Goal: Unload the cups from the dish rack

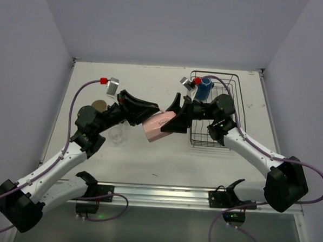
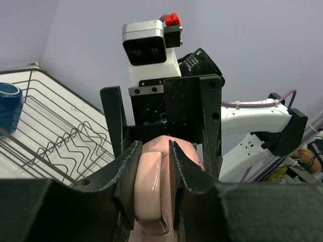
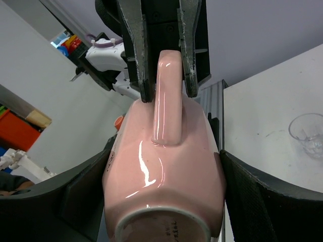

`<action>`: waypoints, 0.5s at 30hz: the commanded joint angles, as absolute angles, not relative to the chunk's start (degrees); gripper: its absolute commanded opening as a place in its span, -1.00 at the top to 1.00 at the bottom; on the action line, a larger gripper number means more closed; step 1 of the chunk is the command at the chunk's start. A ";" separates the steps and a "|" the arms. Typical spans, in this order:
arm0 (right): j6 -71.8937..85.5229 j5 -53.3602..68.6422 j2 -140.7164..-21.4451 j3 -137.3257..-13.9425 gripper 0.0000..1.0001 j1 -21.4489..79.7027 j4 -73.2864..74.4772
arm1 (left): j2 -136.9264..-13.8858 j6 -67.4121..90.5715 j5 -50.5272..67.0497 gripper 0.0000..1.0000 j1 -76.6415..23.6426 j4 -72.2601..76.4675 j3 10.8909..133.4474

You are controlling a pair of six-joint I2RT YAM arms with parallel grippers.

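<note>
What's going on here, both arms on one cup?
Looks like a mid-air handover. The right gripper holds the pale pink cup by its body, sideways above the table just left of the dish rack, while the left gripper is clamped on its handle. The blue mug is in the rack; a clear glass stands on the table.

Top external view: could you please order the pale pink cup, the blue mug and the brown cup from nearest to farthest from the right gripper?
1. The pale pink cup: held in the right gripper, at the centre.
2. The blue mug: inside the dish rack, behind the gripper.
3. The brown cup: far left, outside the rack.
</note>
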State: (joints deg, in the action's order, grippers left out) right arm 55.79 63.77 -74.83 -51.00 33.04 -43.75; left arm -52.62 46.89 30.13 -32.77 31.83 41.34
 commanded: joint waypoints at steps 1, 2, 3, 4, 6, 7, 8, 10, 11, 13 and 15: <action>55.02 61.08 -74.27 -55.19 1.00 33.57 -47.29 | -52.65 45.79 29.44 0.39 -33.40 33.40 42.80; 54.93 61.17 -74.44 -55.37 1.00 33.75 -47.02 | -52.82 45.97 29.36 0.49 -33.40 33.40 42.89; 54.93 61.26 -74.53 -55.63 1.00 33.75 -46.93 | -52.82 45.88 29.44 0.55 -33.40 33.40 42.89; 54.93 61.17 -74.62 -55.81 1.00 34.01 -46.93 | -53.00 45.97 29.53 0.66 -33.49 33.40 42.98; 54.49 61.08 -74.71 -56.16 1.00 34.28 -46.41 | -53.44 46.14 29.44 1.00 -33.49 32.35 43.94; 54.23 61.00 -74.71 -56.34 1.00 34.36 -45.88 | -53.52 46.14 29.44 1.00 -33.57 31.65 44.12; 53.71 60.82 -74.62 -56.60 1.00 34.45 -44.23 | -53.61 46.14 29.27 1.00 -33.57 31.12 44.30; 52.12 60.21 -74.53 -57.39 1.00 34.45 -42.11 | -53.26 45.88 28.48 1.00 -33.57 28.41 45.17; 51.34 59.86 -74.44 -57.74 0.82 34.54 -38.88 | -53.35 45.62 27.69 1.00 -33.57 26.82 45.78; 48.43 59.24 -74.53 -58.88 0.03 34.54 -35.26 | -53.44 44.31 26.98 1.00 -33.66 21.83 47.97; 47.12 59.15 -74.09 -58.54 -0.92 34.54 -33.14 | -53.35 43.16 26.81 1.00 -33.66 18.83 49.47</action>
